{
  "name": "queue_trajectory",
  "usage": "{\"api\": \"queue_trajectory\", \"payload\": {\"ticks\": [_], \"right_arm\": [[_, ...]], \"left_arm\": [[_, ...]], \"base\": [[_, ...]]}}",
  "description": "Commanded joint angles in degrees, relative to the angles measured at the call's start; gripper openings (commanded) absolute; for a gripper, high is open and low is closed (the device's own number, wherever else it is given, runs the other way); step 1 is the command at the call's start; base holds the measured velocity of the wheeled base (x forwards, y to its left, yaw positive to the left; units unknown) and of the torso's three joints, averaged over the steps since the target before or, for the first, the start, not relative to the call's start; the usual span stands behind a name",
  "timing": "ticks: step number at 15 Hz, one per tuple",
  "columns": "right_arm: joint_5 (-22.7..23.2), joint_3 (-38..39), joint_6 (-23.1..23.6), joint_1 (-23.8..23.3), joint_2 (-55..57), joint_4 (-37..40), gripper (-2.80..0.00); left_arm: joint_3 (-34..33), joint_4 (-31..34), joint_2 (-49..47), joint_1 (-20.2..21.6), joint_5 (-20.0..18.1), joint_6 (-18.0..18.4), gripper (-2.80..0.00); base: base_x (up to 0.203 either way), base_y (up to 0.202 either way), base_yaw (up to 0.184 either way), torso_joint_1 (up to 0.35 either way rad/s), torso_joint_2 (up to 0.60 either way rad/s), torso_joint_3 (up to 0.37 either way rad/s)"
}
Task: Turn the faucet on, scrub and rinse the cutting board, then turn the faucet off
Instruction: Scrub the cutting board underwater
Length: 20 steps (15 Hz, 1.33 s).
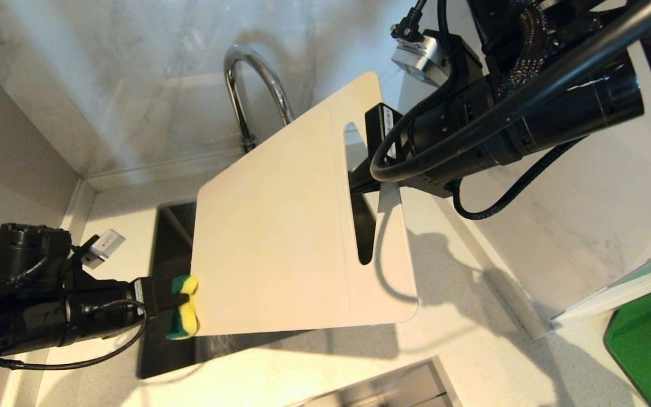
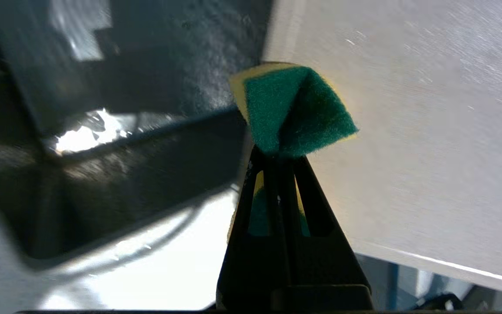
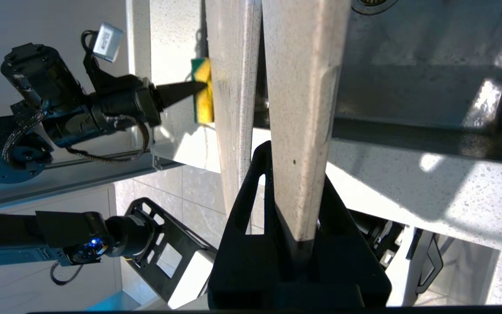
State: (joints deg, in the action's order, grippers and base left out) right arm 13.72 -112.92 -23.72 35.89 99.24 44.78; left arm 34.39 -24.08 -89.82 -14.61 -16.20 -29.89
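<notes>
The off-white cutting board (image 1: 280, 237) hangs tilted over the dark sink (image 1: 170, 243). My right gripper (image 1: 368, 169) is shut on the strip beside its slot handle, and the right wrist view shows the jaws (image 3: 296, 157) clamped on that board (image 3: 303, 87) edge. My left gripper (image 1: 170, 299) is shut on a green and yellow sponge (image 1: 184, 308) that touches the board's near-left corner. In the left wrist view the sponge (image 2: 290, 109) sticks out past the gripper (image 2: 277, 157) against the board (image 2: 408, 131). The chrome faucet (image 1: 252, 73) arches behind the board, which hides its spout end.
Marble walls close in at the back and both sides. A dark green mat (image 1: 650, 339) lies on the counter at the far right, beside a clear-edged tray (image 1: 613, 294). A metal ledge (image 1: 393, 387) shows at the near edge.
</notes>
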Motion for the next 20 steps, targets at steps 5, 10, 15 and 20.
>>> {"api": "queue_trajectory", "payload": {"ticks": [5,10,15,20], "right_arm": [[0.1,0.2,-0.2,0.1,-1.0,1.3,-2.80],[0.1,0.2,-0.1,0.1,-0.8,1.3,-2.80],[0.3,0.2,0.0,0.2,-0.5,1.2,-2.80],[0.5,1.6,-0.1,0.3,-0.6,1.2,-2.80]], "left_arm": [[2.3,-0.5,3.7,6.9,-1.9,0.6,-2.80],[18.3,10.8,9.5,4.8,-2.9,-1.1,-2.80],[40.2,25.2,5.2,-12.8,-0.1,-5.5,-2.80],[52.1,26.6,-6.3,-28.8,8.6,-6.6,-2.80]], "base": [[0.000,0.000,0.000,0.000,0.00,0.000],[0.000,0.000,0.000,0.000,0.00,0.000],[0.000,0.000,0.000,0.000,0.00,0.000],[0.000,0.000,0.000,0.000,0.00,0.000]]}}
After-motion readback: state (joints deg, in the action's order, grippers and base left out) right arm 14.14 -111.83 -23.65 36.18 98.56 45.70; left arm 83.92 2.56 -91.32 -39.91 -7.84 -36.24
